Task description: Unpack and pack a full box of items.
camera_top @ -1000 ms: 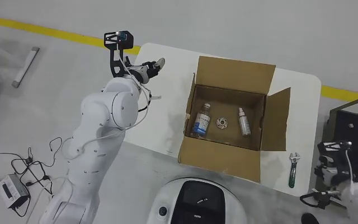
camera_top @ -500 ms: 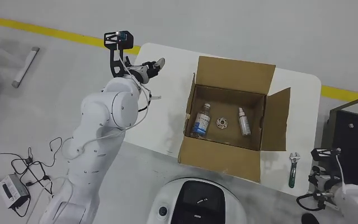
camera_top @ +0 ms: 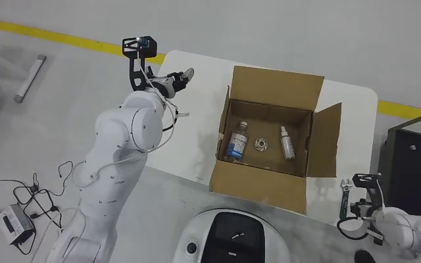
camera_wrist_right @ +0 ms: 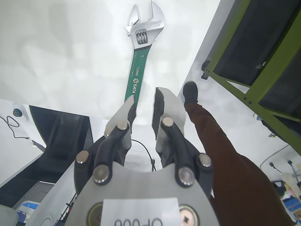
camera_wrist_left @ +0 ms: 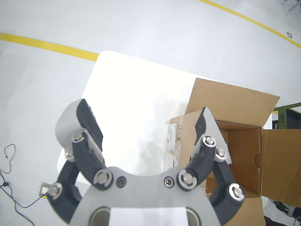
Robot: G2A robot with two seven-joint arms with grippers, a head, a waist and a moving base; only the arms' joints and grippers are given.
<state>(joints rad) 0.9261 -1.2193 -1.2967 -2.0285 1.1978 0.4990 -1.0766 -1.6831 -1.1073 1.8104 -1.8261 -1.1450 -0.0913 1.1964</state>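
An open cardboard box (camera_top: 273, 135) stands on the white table (camera_top: 197, 112). Inside it lie a clear bottle with a blue label (camera_top: 237, 141), a small round metal part (camera_top: 262, 143) and a slim spray bottle (camera_top: 287, 143). A green-handled adjustable wrench (camera_top: 344, 198) lies flat on the table to the right of the box. My right gripper (camera_top: 352, 218) (camera_wrist_right: 144, 102) hovers just off the end of the wrench (camera_wrist_right: 138, 64) handle, fingers a narrow gap apart and holding nothing. My left gripper (camera_top: 184, 75) (camera_wrist_left: 143, 118) is open over the table's far left corner, well clear of the box (camera_wrist_left: 235, 99).
A green-framed rack (camera_top: 402, 164) (camera_wrist_right: 258, 48) stands close to the table's right edge. Bare table lies left of the box (camera_wrist_left: 131, 90). Cables and a small unit sit on the floor at the lower left (camera_top: 16, 220).
My right arm has come in from the lower right corner toward the wrench's handle end. The left arm and the box contents have not moved.
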